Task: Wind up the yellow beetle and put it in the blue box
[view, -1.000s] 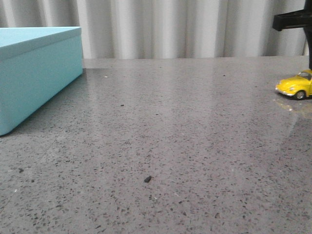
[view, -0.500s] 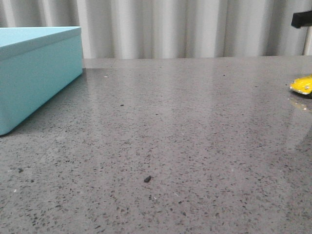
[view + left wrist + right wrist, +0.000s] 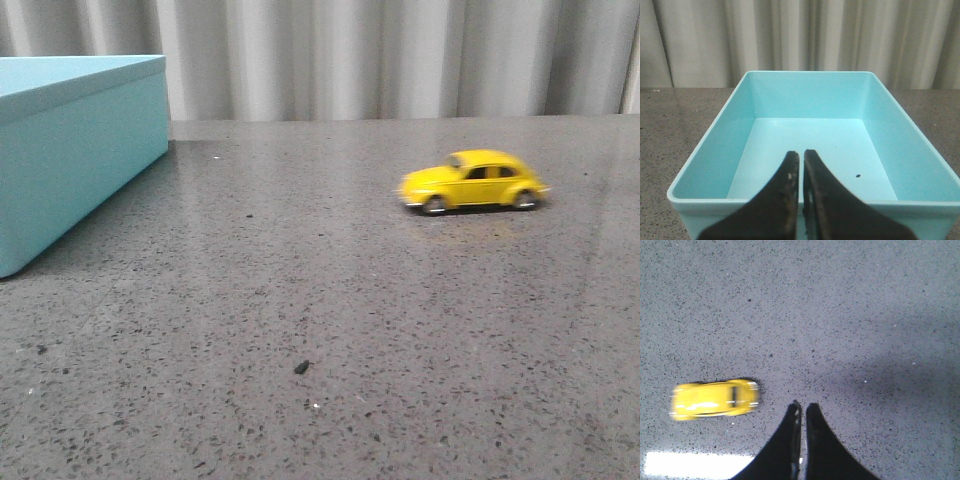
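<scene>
A motion-blurred yellow beetle (image 3: 472,181) sits free on the speckled grey table (image 3: 320,330), at three o'clock from the blue box (image 3: 70,140), while the left gripper (image 3: 801,161) and right gripper (image 3: 802,412) hang pinched together, empty.

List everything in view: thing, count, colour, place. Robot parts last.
yellow beetle: one, yellow, on its wheels on the table right of centre, blurred, held by nothing
blue box: one, light turquoise, far left of the table, open top, nothing inside but a tiny dark speck
table: one, speckled grey
curtain: one, pale grey, behind the table
dark crumb: one, black, near front centre
left gripper: one, black, jaws shut, above the box
right gripper: one, black, jaws shut, high above the table, apart from the beetle
</scene>
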Controlling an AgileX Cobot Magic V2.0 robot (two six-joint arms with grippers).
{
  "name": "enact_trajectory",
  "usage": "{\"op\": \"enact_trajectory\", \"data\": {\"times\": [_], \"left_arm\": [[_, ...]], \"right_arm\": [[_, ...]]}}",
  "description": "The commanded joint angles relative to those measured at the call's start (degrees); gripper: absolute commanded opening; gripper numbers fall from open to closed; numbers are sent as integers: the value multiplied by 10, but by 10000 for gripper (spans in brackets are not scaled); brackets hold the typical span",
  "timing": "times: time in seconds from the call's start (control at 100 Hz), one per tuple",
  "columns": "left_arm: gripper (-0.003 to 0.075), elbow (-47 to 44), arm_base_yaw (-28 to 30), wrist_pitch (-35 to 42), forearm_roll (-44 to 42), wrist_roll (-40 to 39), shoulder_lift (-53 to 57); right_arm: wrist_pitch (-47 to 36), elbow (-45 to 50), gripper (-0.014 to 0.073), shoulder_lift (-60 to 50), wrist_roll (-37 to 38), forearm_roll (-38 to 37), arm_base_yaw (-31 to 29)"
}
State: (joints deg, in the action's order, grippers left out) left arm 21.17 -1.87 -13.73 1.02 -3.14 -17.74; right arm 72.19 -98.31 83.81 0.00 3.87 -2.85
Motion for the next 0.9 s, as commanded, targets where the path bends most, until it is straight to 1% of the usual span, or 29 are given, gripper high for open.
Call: {"op": "enact_trajectory", "data": {"times": [0.0,0.44,0.67,0.79,0.89], "left_arm": [[-21,20,1,42,5,-2,-9],[-21,20,1,42,5,-2,-9],[-21,20,0,47,28,-2,-9],[-21,40,-14,40,30,-2,-25],[-21,78,-39,26,30,-2,-56]], "right_arm": [[-2,-16,-61,-23,-6,0,-1],[1,-14,-61,-23,-6,0,-1],[1,-14,-61,-23,-15,0,-1],[2,-14,-61,-23,-16,3,-1],[2,-14,-61,-23,-16,5,-1]]}}
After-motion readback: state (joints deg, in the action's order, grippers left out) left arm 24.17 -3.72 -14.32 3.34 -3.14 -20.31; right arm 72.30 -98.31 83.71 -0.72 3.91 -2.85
